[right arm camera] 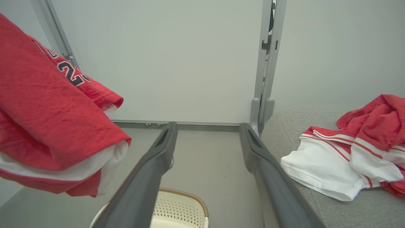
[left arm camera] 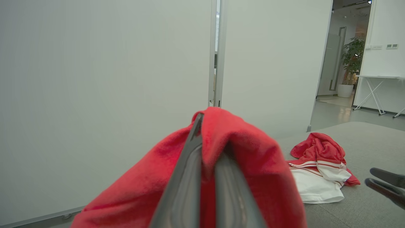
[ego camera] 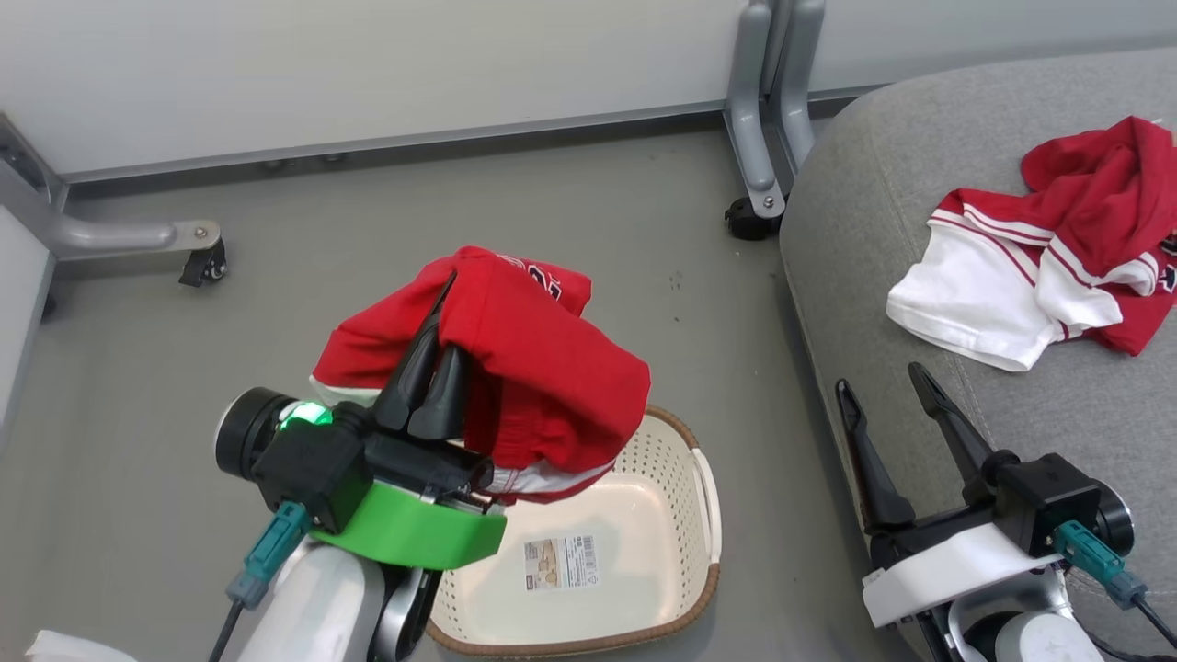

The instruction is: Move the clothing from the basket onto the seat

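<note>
1. The left gripper (ego camera: 449, 322) is clenched on a red garment (ego camera: 552, 368). Its two dark fingers are pressed together, and cloth drapes over and around them.
2. That garment hangs in the air over the far-left part of the basket (ego camera: 703, 515), clear of its brown rim. The basket stands on the floor (ego camera: 460, 202).
3. An open strip of floor runs between the hanging cloth and the rounded left edge of the seat (ego camera: 883, 184).
4. A striped garment (ego camera: 1039, 267) lies crumpled on the seat, well in from that edge, with bare cushion around it.
5. The right gripper (ego camera: 878, 379) is released, fingers spread wide over the seat's near-left edge, near the white panel but apart from it.
6. A partition foot (ego camera: 759, 198) with a caster stands by the seat's far corner.
7. The left forearm rises from the lower left and the right from the lower right. Both sets of fingers point toward the wall.
</note>
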Robot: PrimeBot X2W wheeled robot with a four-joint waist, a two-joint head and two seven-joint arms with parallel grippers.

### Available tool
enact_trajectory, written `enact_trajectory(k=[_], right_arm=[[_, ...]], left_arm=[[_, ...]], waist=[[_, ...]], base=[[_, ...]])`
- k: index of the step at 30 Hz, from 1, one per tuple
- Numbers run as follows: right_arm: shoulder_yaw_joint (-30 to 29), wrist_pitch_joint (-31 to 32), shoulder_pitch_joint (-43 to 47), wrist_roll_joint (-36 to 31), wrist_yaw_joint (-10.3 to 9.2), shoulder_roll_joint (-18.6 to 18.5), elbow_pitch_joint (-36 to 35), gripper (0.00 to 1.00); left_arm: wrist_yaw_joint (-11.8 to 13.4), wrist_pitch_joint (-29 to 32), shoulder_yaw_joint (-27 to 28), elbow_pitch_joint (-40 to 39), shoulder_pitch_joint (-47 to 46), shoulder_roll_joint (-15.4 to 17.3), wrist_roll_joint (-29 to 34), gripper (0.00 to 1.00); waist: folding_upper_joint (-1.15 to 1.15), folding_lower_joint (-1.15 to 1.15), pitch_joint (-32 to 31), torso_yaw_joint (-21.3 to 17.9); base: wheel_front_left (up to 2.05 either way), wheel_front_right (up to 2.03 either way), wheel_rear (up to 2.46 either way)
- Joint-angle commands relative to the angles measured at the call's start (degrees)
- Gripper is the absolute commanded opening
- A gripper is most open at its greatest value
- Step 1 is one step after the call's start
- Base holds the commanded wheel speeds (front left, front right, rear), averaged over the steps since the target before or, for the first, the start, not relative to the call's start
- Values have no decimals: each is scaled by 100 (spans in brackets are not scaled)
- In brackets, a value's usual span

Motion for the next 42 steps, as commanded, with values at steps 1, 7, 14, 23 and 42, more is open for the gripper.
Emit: enact_trajectory(k=[1,7,14,23,42], right_arm=[[2,34,105,25,0,1,-31,100],[32,68,281,65,0,49,-38,100],[69,86,377,106,0,88,-14,100],[148,91,399,135,0,115,29,100],[1034,182,48,343,0,-29,-22,100]], left_arm=[[-26,-17,55,-66,140,15,51,0],[-59,-17,200,-297,509,-30,88,0],[-161,-18,280,-453,758,-107,140,0],[-278,-17,362,-520,840,-169,198,0],[-402,-17,423,-513,772,-286,262,0]], waist=[[0,1,-165,-34],[0,1,-384,-70],[0,1,-522,-55],[0,1,-586,-39],[0,1,-501,48]], base=[[0,0,0],[0,0,0],[0,0,0],[0,0,0],[0,0,0]])
